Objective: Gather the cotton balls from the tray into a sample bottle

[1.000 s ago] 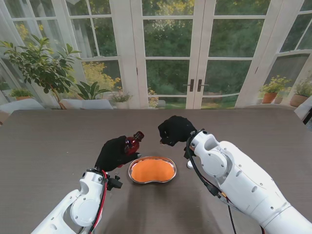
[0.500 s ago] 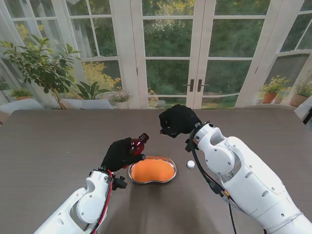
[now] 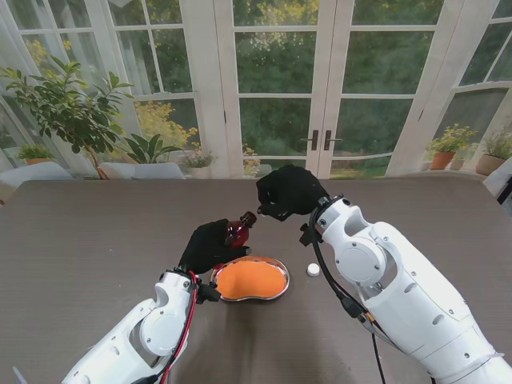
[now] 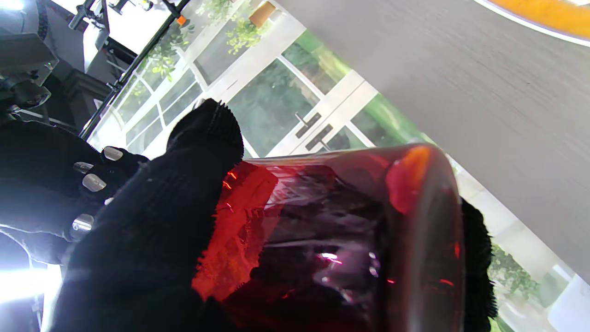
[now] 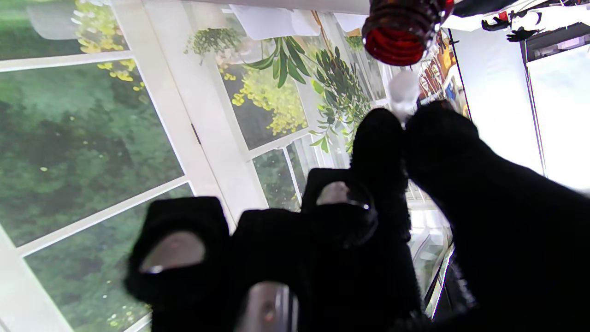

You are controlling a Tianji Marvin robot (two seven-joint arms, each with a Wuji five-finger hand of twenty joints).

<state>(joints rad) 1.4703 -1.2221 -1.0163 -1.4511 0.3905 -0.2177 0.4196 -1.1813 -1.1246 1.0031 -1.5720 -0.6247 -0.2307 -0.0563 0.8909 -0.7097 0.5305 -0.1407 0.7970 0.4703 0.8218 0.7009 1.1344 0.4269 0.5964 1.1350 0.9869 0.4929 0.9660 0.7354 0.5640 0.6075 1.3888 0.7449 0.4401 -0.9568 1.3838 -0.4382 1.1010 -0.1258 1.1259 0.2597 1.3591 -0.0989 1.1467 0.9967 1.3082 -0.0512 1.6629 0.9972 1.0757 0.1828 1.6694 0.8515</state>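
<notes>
My left hand (image 3: 210, 245) is shut on the dark red sample bottle (image 3: 238, 231), which is tilted with its open neck toward my right hand (image 3: 288, 192). The left wrist view is filled by the bottle (image 4: 345, 240) with my gloved fingers (image 4: 156, 221) wrapped round it. In the right wrist view my right hand (image 5: 368, 230) pinches a small white cotton ball (image 5: 402, 94) between thumb and forefinger, close in front of the bottle's mouth (image 5: 400, 32). The steel kidney tray (image 3: 282, 290), orange inside, lies on the table just nearer to me than the bottle.
A small white cap (image 3: 313, 270) lies on the dark table to the right of the tray. The tray's rim (image 4: 544, 18) shows at the edge of the left wrist view. Glass doors and potted plants stand beyond the table's far edge.
My left hand has carried the bottle forward and to the right, bringing its neck close to my right hand. The right hand rose off the table side and shifted slightly left.
</notes>
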